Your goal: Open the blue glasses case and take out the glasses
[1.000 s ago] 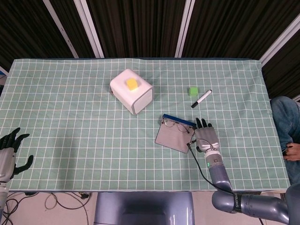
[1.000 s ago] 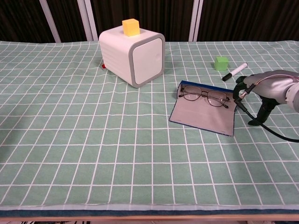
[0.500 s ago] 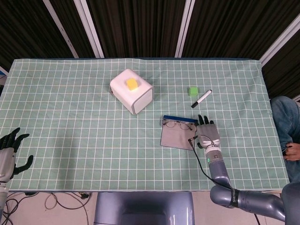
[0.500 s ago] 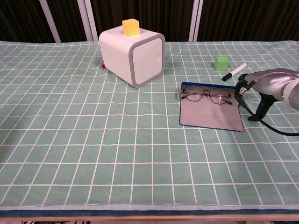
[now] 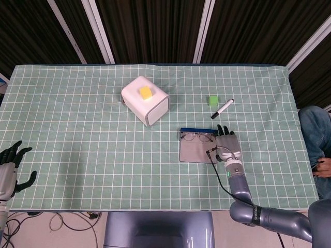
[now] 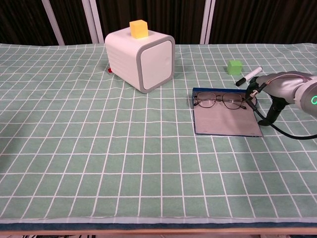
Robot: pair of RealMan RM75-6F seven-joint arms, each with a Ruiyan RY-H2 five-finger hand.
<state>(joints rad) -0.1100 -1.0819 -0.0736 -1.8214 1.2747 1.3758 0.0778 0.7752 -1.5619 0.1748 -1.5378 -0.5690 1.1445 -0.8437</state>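
Checked cloth (image 5: 77,129) bears unlabelled open glasses case (image 6: 225,124).

My work surface is a table (image 5: 62,129) covered by a green tablecloth (image 6: 74,148) printed with a white grid; its front hem hangs over the table's near edge in the chest view. Behind the table I face a dark wall (image 5: 150,26) of ribbed black panels, divided by slanted white bars (image 5: 95,28). Below the near edge, loose cables (image 5: 62,222) lie on a pale floor. Lighting is even and diffuse.
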